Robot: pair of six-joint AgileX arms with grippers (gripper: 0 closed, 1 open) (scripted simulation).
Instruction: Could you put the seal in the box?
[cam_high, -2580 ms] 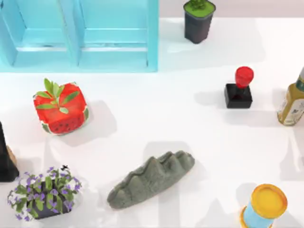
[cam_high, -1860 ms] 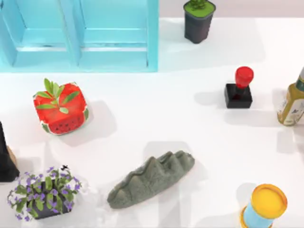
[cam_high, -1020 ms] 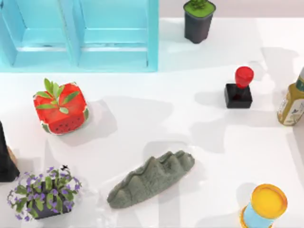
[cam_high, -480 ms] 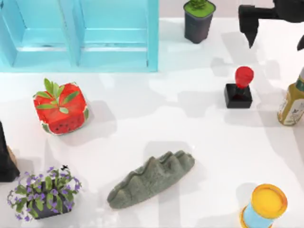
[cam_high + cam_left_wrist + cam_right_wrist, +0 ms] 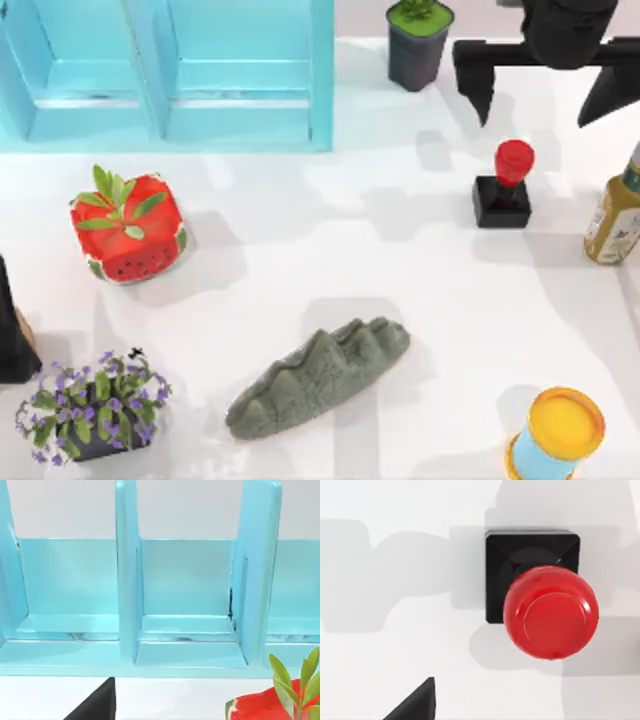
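Note:
The seal (image 5: 505, 185), a glossy red knob on a black square base, stands upright at the table's right. The right wrist view looks straight down on the seal (image 5: 549, 611), with one dark fingertip (image 5: 415, 705) at the picture's edge. My right gripper (image 5: 543, 92) hovers open just beyond the seal, toward the table's far edge, its two fingers spread wide and holding nothing. The light-blue box (image 5: 320, 90) with inner dividers sits at the far left. The left wrist view faces the box (image 5: 127, 605), and one fingertip (image 5: 97, 705) of the open left gripper shows there.
A dark pot with a green plant (image 5: 420, 40) stands just left of the right gripper. An olive bottle (image 5: 615, 215) is right of the seal. A watermelon cube (image 5: 128, 228), a grey-green rock (image 5: 318, 378), purple flowers (image 5: 90, 405), a yellow-lidded can (image 5: 560, 435) and a dark object (image 5: 12, 335) occupy the near half.
My right gripper has come in from the far right corner, moving left and nearer, and now hangs open just beyond the seal. The seal and other objects have not moved.

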